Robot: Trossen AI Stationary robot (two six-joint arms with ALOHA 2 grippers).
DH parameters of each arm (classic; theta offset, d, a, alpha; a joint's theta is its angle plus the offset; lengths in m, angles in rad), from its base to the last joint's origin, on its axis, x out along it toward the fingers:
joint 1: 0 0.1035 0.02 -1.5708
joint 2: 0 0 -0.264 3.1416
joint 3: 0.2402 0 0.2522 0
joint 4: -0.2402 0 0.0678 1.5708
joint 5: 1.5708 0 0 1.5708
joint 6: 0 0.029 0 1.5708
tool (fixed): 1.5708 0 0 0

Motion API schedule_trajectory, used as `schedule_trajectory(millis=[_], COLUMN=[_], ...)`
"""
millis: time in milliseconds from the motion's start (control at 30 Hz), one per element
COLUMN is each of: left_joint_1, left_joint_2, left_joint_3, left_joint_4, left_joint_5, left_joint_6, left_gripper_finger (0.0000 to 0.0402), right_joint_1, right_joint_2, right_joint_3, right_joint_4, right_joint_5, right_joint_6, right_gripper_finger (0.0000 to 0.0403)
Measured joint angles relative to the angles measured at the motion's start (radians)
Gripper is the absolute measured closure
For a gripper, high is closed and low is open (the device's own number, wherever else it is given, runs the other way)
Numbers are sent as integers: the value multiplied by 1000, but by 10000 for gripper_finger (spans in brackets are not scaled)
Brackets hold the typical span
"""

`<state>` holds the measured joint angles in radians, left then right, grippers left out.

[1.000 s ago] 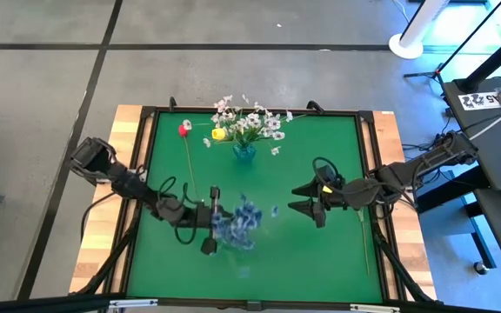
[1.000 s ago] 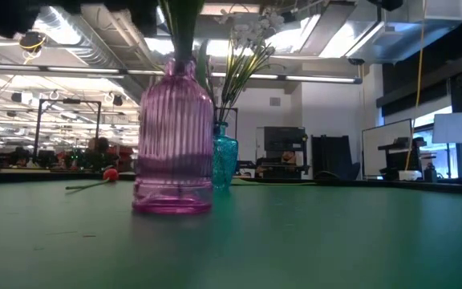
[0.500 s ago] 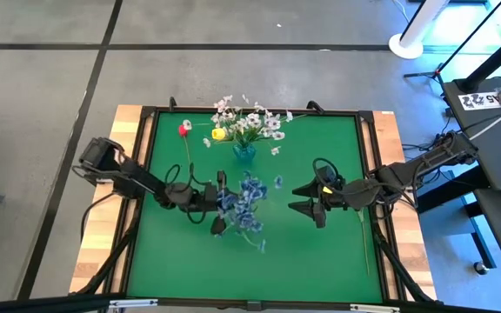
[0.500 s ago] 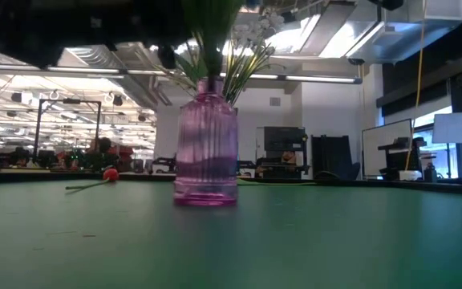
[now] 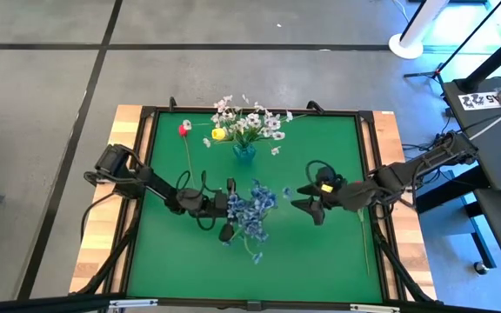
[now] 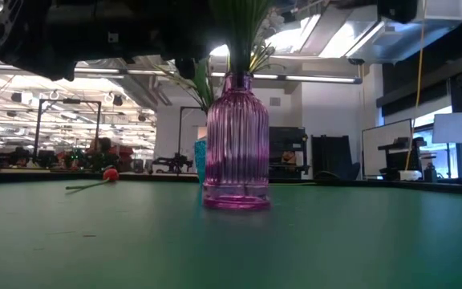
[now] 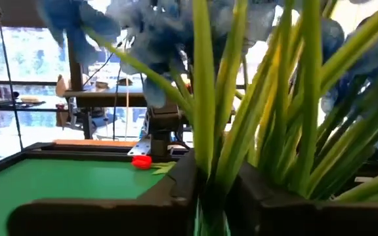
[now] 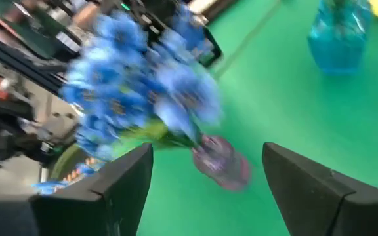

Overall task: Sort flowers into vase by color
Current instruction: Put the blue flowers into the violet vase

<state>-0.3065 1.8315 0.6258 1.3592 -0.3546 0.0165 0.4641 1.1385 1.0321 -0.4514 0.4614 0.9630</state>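
Note:
A ribbed purple vase stands on its base on the green table and holds blue flowers on green stems. My left gripper reaches in from the table's left and is starting to open around that bunch. My right gripper hangs open just right of the blue flowers, facing them. A teal vase with white flowers stands near the far edge. A red bud and its stem lie on the table; a yellow bud sits beside the teal vase. My left gripper has the bunch of green stems between its two fingers, close above the vase's mouth. The fingers come level from the table's left. The stems stand upright in the purple vase, whose base rests on the table.
Black rails frame the green mat. A thin loose stem lies along the right edge. The red bud's stem lies left of the teal vase. The strip of the mat along the near edge is bare.
My left gripper has moved toward the table's right and somewhat toward the far edge, and has begun to open. The purple vase with the blue flowers has slid upright along the table with it, and now stands closer to my right gripper.

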Motion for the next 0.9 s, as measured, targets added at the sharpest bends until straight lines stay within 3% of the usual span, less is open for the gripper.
schedule_trajectory(millis=[267,567,733,900], left_joint_1=[-23,-43,-26,-24], left_joint_2=[-33,-235,-306,-381], left_joint_3=[0,0,0,0], left_joint_4=[-97,-408,-532,-582], left_joint_5=[-1,-47,-48,-32], left_joint_6=[-91,-93,-95,-121], left_gripper_finger=[268,213,207,206], right_joint_1=[0,0,0,0], right_joint_2=[0,-21,-23,-3], right_joint_3=[0,0,0,0], right_joint_4=[-55,-150,-356,-672], right_joint_5=[-36,-35,-52,-171], right_joint_6=[86,131,340,581], right_gripper_finger=[118,118,118,118])
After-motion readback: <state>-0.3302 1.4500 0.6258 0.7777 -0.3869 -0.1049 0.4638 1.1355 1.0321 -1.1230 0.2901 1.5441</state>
